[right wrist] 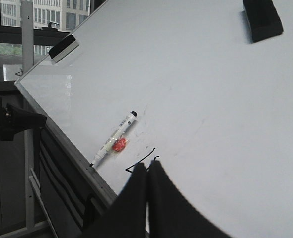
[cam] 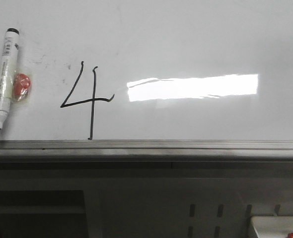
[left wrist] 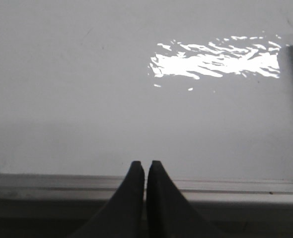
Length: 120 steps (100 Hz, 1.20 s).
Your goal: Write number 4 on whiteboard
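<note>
4 (cam: 85, 101) done on board (cam: 196, 39); marker (cam: 2, 82) parked at 9 o'clock. Both grippers (left wrist: 145, 166) (right wrist: 147, 166) closed, empty. Risk: right sweep smears ink.

Glossy whiteboard (cam: 196, 39); brushed metal rail (cam: 186, 145)

A white marker (cam: 3, 79) hangs beside a red magnet (cam: 22, 85).

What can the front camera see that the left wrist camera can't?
Only the front view shows the number 4, the marker lying left of it and a red magnet touching the marker. Only the left wrist view shows the left pincer, its fingers closed together. Both show the whiteboard, its bright reflection and its grey rail.
</note>
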{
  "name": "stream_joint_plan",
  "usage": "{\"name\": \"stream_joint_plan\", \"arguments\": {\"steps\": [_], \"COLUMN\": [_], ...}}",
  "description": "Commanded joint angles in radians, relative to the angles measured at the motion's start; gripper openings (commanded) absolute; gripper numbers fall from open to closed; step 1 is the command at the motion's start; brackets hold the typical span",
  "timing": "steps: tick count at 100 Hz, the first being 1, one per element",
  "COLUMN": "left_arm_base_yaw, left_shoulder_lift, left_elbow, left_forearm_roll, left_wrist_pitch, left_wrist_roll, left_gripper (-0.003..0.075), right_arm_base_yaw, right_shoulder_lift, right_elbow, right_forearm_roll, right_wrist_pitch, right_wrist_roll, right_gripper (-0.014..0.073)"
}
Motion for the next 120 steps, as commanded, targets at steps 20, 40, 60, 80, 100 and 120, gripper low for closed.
{"name": "stream_joint_plan", "arguments": {"steps": [20,40,60,80,100,120], "left_arm_base_yaw": [0.024,0.024,0.024,0.024,0.024,0.024], "left_shoulder_lift": [-0.025,-0.025,-0.025,-0.025,-0.025,-0.025], "left_elbow": [0.034,0.034,0.034,0.034,0.034,0.034], "left_forearm_roll": [-0.006,-0.006,-0.006,-0.006,-0.006,-0.006], "left_wrist_pitch": [0.035,0.035,0.035,0.035,0.035,0.035], "left_wrist_roll": [-0.020,-0.020,-0.020,-0.020,-0.020,-0.020], "left_gripper": [-0.0020,-0.0020,-0.0020,-0.0020,-0.0020,-0.0020], "right_arm_base_yaw": [-0.006,-0.006,-0.006,-0.006,-0.006,-0.006], "right_shoulder_lift": [0.008,0.008,0.008,0.008,0.008,0.008], "right_elbow": [-0.026,-0.026,-0.026,-0.026,-0.026,-0.026], "right_forearm_roll": [-0.004,-0.004,-0.004,-0.004,-0.004,-0.004], "right_wrist_pitch": [-0.079,-0.079,-0.079,-0.079,-0.079,-0.079], "right_wrist_roll": [0.001,0.001,0.001,0.001,0.001,0.001], "right_gripper": [-0.0064,-0.0064,-0.0064,-0.0064,-0.0064,-0.0064]}}
